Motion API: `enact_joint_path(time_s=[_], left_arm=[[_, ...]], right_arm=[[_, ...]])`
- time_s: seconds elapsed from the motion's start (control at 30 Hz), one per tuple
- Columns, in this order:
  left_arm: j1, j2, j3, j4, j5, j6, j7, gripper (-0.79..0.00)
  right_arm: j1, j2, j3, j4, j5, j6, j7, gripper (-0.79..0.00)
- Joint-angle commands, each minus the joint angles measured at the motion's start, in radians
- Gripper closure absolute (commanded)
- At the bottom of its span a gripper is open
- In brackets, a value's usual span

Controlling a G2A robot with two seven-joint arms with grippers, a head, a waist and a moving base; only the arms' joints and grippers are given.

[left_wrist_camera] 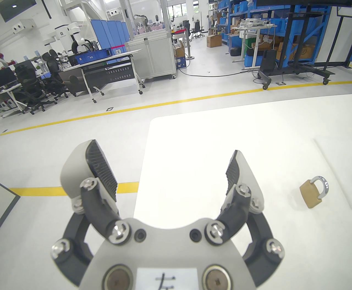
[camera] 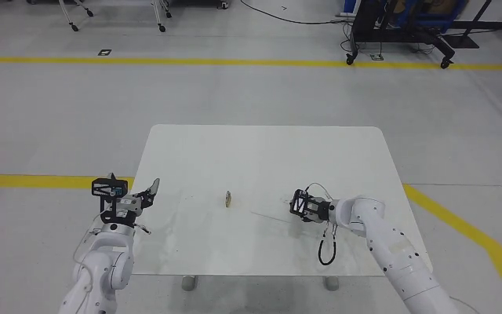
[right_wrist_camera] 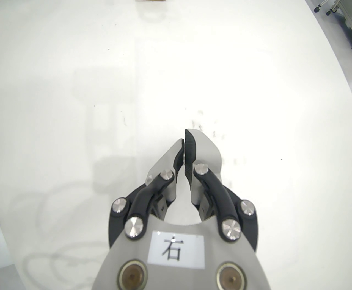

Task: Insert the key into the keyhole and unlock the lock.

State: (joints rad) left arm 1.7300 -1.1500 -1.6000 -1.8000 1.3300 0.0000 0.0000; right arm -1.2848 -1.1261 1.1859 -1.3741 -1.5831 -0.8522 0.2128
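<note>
A small brass padlock (camera: 227, 199) with a silver shackle lies near the middle of the white table (camera: 259, 149). It also shows off to one side in the left wrist view (left_wrist_camera: 313, 192) and as a sliver at the frame edge in the right wrist view (right_wrist_camera: 151, 0). My left gripper (camera: 153, 188) (left_wrist_camera: 165, 153) hovers at the table's left edge, open and holding nothing. My right gripper (camera: 296, 204) (right_wrist_camera: 183, 136) sits low over the table to the right of the padlock, pointing toward it. It is shut, its pads pressed together at the tips.
A black cable loop (camera: 325, 251) hangs from the right arm over the table's front right. Faint scuff marks (right_wrist_camera: 214, 134) dot the surface by the right gripper. Yellow floor tape (camera: 47, 180) runs past the table's left side.
</note>
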Motion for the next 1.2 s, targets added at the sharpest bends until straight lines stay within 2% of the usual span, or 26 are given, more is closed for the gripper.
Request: enact_joint_path(time_s=[0.0, 0.33, 0.77, 0.8, 1.0, 1.07, 1.17], left_arm=[[0.0, 0.0, 0.0, 0.0, 0.0, 0.0, 0.0, -0.785], [0.0, 0.0, 0.0, 0.0, 0.0, 0.0, 0.0, -0.785], [0.0, 0.0, 0.0, 0.0, 0.0, 0.0, 0.0, -0.785], [0.0, 0.0, 0.0, 0.0, 0.0, 0.0, 0.0, -0.785], [0.0, 0.0, 0.0, 0.0, 0.0, 0.0, 0.0, -0.785], [0.0, 0.0, 0.0, 0.0, 0.0, 0.0, 0.0, -0.785], [0.0, 0.0, 0.0, 0.0, 0.0, 0.0, 0.0, -0.785]], right_arm=[[-0.006, 0.003, 0.003, -0.012, -0.005, -0.004, -0.009, 0.0], [-0.06, 0.027, 0.05, -0.09, -0.038, -0.017, -0.121, 0.0], [-0.065, 0.026, 0.048, -0.083, -0.034, -0.006, -0.119, 0.0], [-0.072, 0.025, 0.047, -0.079, -0.014, 0.005, -0.136, 0.0], [-0.118, 0.031, 0.108, -0.05, 0.169, -0.027, -0.427, 0.0], [-0.133, 0.03, 0.116, -0.037, 0.24, -0.066, -0.513, 0.0], [-0.139, 0.032, 0.131, -0.008, 0.295, -0.097, -0.574, 0.0]])
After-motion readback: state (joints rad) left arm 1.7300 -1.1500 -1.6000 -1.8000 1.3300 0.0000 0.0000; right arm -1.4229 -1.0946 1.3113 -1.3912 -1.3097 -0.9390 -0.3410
